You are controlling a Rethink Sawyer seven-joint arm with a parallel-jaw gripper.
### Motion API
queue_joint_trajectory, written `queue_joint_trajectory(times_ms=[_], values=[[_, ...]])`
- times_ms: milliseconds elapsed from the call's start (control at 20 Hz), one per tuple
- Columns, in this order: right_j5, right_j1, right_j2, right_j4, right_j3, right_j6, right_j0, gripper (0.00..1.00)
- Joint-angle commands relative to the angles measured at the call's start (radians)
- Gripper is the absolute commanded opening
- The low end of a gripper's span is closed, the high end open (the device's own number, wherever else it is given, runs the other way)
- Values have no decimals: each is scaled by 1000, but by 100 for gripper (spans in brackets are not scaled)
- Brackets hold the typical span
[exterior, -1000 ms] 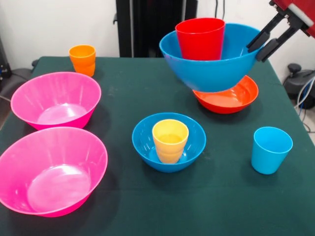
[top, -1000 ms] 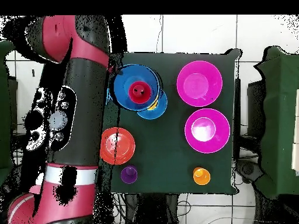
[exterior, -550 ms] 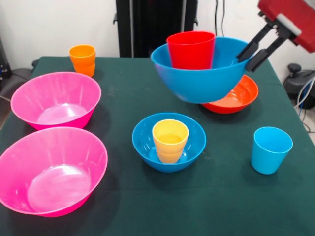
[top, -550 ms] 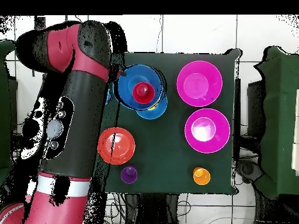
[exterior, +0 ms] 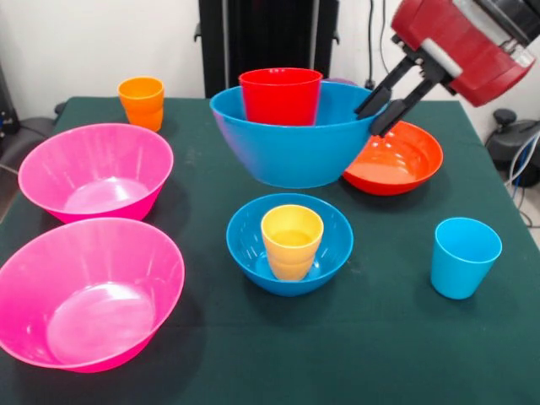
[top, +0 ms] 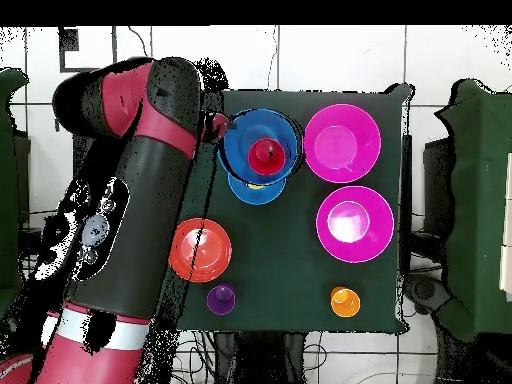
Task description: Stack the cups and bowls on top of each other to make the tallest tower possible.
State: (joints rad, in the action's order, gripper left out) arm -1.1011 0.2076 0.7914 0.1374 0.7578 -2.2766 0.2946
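From my front view, left to right: two pink bowls [exterior: 95, 171] [exterior: 89, 291] sit upright and empty, one nearer than the other, with the orange cup [exterior: 142, 102] behind them, mouth up.

Mid-table, the small blue bowl [exterior: 289, 244] holds the yellow cup [exterior: 292, 241] – upright, open end up.

Above and behind it hangs the big blue bowl [exterior: 289, 135], off the cloth, roughly level, with the red cup [exterior: 280, 96] standing upright inside.

My gripper [exterior: 386, 101] is clamped on that bowl's right rim, one finger inside the wall and one outside.

The orange-red bowl [exterior: 396, 159] is empty behind it – the light blue cup [exterior: 464, 257] stands alone at right.

The purple cup [top: 221, 298] just peeks out behind the big blue bowl.
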Motion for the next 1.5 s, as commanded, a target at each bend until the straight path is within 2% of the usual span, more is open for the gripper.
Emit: queue_joint_trajectory(times_ms=[50,400,950,1500], values=[[102,-33,-18,-66,142,-244,30,0],[120,-47,-10,-29,178,-258,47,0],[-15,-21,-7,-13,156,-161,54,0],[-115,-4,-69,7,96,-28,0,0]])
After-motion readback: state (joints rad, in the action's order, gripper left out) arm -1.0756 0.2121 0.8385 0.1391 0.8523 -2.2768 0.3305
